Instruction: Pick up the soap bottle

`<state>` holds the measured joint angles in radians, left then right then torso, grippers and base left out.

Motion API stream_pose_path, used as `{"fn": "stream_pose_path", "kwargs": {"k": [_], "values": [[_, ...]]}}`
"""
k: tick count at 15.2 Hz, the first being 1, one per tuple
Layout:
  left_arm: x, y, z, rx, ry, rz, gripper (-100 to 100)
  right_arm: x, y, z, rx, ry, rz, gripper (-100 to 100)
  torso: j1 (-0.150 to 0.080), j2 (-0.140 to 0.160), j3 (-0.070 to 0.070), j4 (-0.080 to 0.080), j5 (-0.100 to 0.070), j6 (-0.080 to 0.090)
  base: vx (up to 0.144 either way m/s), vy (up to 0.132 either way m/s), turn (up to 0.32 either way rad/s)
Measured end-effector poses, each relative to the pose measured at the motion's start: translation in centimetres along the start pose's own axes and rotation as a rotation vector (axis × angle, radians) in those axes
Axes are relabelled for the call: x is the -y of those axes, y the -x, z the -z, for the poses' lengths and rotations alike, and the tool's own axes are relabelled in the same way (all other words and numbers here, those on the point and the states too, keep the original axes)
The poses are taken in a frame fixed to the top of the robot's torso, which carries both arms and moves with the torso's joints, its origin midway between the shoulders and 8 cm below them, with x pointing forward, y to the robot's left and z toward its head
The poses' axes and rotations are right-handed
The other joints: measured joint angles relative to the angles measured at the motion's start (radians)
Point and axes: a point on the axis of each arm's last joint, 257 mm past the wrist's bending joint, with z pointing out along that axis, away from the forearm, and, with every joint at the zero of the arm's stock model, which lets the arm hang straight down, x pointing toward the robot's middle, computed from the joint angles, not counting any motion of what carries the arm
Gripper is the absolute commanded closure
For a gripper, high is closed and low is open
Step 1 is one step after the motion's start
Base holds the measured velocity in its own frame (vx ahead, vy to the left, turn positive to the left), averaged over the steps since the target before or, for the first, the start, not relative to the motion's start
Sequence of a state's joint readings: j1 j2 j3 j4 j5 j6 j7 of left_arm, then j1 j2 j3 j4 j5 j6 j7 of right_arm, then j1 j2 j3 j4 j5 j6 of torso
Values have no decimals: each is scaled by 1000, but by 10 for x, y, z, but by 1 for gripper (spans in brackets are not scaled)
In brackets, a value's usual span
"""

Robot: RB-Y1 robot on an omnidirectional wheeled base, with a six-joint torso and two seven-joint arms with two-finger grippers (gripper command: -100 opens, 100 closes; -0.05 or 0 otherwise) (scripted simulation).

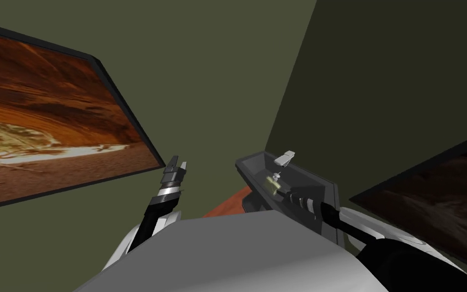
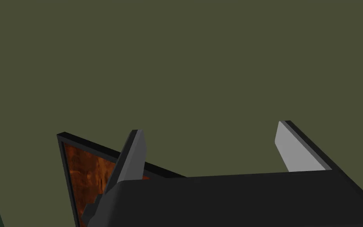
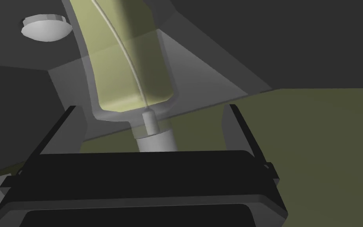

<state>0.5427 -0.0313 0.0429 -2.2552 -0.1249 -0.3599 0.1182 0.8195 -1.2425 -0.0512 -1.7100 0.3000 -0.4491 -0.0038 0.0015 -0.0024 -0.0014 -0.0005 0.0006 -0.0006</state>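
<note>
A clear soap bottle (image 1: 273,185) with yellow-green liquid lies inside a dark grey sink (image 1: 308,178). In the right wrist view the soap bottle (image 3: 125,59) points its white pump neck toward my hand. My right gripper (image 1: 282,192) reaches into the basin. The right gripper (image 3: 152,107) is open, its fingers standing on either side of the neck without touching it. My left gripper (image 1: 177,163) is raised by the olive wall, well left of the sink; in its own view the left gripper (image 2: 210,127) is open and holds nothing.
A light grey faucet (image 1: 284,158) stands at the sink's far rim. A pale round drain (image 3: 45,28) sits in the basin beyond the bottle. A red-brown floor shows below the sink. Framed pictures hang left (image 1: 40,116) and right (image 1: 430,203).
</note>
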Motion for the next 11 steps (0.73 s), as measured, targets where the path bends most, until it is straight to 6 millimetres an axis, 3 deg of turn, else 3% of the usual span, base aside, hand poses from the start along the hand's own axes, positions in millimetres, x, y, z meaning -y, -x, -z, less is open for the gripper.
{"fn": "stream_pose_path", "kwargs": {"k": [11], "values": [[0, 0, 0, 0, 0, 0, 0, 62, -15, 36, -228, -95, 187, -100, 2, 0, 0, 0, 0, 0, 13, 31, 152]]}}
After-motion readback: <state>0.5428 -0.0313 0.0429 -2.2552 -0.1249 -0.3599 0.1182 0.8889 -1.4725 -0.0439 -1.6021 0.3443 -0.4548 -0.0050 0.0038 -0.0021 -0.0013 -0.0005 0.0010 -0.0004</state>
